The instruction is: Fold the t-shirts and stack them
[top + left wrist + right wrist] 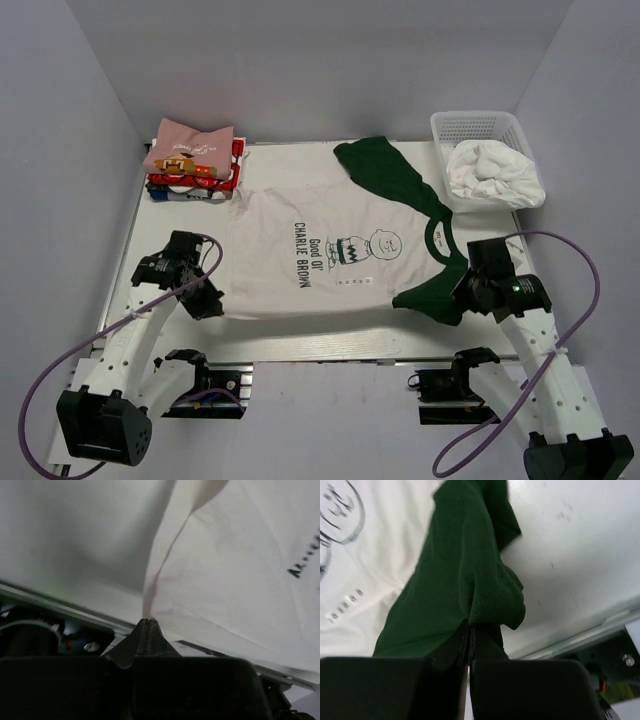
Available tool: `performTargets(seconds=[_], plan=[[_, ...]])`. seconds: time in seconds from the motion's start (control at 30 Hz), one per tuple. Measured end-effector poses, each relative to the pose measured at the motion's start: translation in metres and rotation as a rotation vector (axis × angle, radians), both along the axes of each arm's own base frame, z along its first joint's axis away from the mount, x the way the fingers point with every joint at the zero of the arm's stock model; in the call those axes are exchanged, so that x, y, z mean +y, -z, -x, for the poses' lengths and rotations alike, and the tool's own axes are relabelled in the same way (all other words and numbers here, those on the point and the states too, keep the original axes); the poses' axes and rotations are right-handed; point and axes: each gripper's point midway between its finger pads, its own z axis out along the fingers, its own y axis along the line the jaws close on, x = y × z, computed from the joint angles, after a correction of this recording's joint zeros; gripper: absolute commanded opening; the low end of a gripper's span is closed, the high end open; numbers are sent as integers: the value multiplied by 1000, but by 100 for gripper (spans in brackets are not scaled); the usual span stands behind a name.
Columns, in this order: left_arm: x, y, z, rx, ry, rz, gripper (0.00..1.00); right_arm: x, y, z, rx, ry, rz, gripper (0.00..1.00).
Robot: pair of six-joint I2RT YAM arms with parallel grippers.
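Note:
The off-white Charlie Brown shirt [330,250] lies spread face up on the table, its neck toward the right. One dark green sleeve [385,172] points to the back, the other [432,297] to the front right. My left gripper [213,303] is shut on the shirt's near hem corner [150,611]. My right gripper [462,296] is shut on the near green sleeve [470,580]. A stack of folded pink, red and white shirts [193,160] sits at the back left.
A white basket [484,130] at the back right holds crumpled white cloth [495,172]. The table's metal front rail [330,347] runs just below the shirt. Grey walls close in both sides.

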Motion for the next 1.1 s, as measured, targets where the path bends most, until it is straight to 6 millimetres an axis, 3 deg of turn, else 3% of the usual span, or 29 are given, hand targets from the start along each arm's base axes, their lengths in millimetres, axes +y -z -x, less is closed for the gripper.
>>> performTargets(seconds=[0.07,0.13,0.23,0.33,0.6,0.97,1.0,1.03,1.07,1.1], plan=[[6,8,19,86,-17,-31,0,0,11,16,39,10,-13,0],[11,8,25,99,-32,-52,0,2,15,19,58,7,-27,0],[13,2,19,55,-49,-58,0,7,16,11,58,-9,-39,0],[14,-6,-1,-12,-66,-66,0,9,13,-6,46,-25,-30,0],[15,0,-76,-106,-109,-101,0,20,-11,-86,-62,-82,5,0],[24,8,-181,-148,-130,-186,1,37,-8,-207,-43,-158,88,0],[26,10,-189,-147,-127,-193,14,38,-6,-212,-40,-161,89,0],[26,13,-195,-139,-117,-198,36,41,-3,-223,-33,-168,92,24],[27,17,-202,-130,-107,-206,53,43,0,-232,-29,-171,93,40],[28,21,-209,-115,-101,-211,92,44,6,-242,-17,-179,99,59]])
